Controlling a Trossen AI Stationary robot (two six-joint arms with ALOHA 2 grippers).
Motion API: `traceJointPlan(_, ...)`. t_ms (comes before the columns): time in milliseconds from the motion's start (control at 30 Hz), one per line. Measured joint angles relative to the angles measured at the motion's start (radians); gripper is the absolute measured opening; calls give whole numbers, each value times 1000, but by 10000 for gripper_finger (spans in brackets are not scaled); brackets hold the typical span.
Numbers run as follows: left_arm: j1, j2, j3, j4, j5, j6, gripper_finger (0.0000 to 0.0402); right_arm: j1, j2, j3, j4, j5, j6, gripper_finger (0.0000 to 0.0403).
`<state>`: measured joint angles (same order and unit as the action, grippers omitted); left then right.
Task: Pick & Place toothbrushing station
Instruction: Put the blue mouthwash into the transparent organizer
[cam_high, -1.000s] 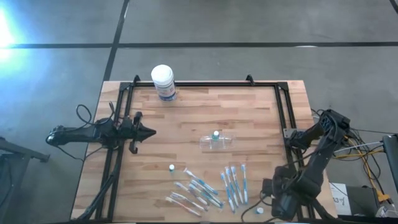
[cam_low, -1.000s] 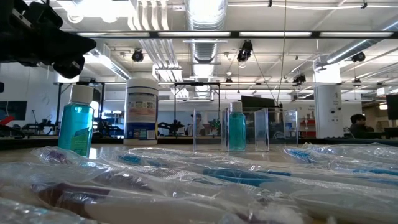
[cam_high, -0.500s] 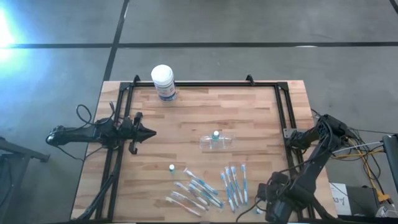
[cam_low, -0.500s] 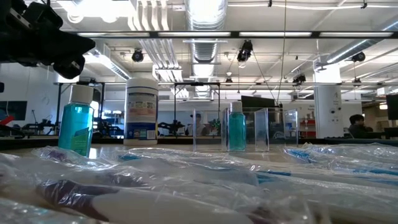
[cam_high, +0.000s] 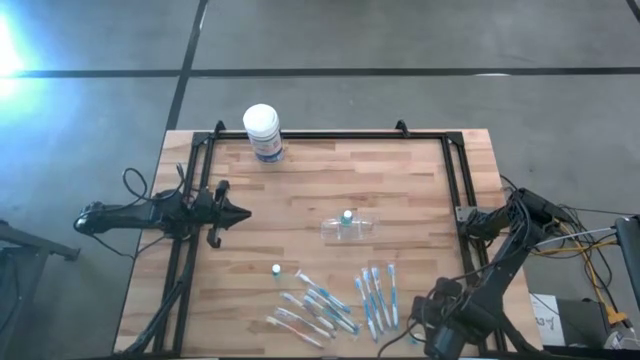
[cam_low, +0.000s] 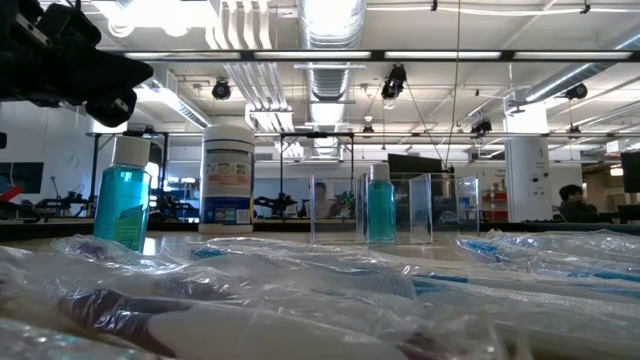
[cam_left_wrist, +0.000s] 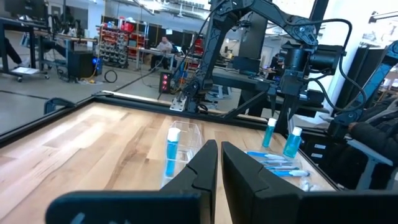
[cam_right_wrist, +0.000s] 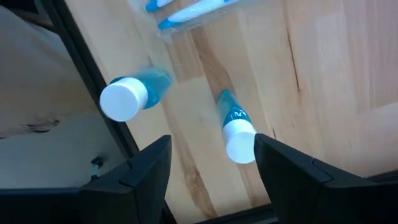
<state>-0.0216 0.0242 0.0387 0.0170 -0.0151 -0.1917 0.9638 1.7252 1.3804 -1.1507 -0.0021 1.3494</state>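
Note:
The toothbrushing station (cam_high: 348, 227), a clear plastic holder, rests on the table's middle with a blue bottle (cam_left_wrist: 173, 148) standing in it. It also shows in the low view (cam_low: 400, 207). My right gripper (cam_right_wrist: 211, 168) hangs open at the near right corner (cam_high: 438, 338), pointing down over two small white-capped blue bottles. One bottle (cam_right_wrist: 238, 138) stands below the gap, close to one finger. The other (cam_right_wrist: 126, 98) stands off to the side. My left gripper (cam_high: 238, 212) waits shut at the left edge, fingers together (cam_left_wrist: 217, 163), pointing level at the holder.
A white tub with a blue label (cam_high: 262, 131) stands at the far edge. Wrapped toothbrushes (cam_high: 316, 306) (cam_high: 378, 296) lie near the front, with another small bottle (cam_high: 276, 270) beside them. A black frame (cam_high: 455, 170) borders the table.
My right gripper has sunk and shifted a little toward the table's near edge, staying open. Nothing on the table has moved.

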Motion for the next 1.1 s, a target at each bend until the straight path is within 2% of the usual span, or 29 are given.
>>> traceJointPlan(333,0,0,0,-12,0,0,25,1,13,-18,-51,5,9,226)
traceJointPlan(1100,0,0,0,-41,0,1,25,1,11,-87,9,3,12,226)
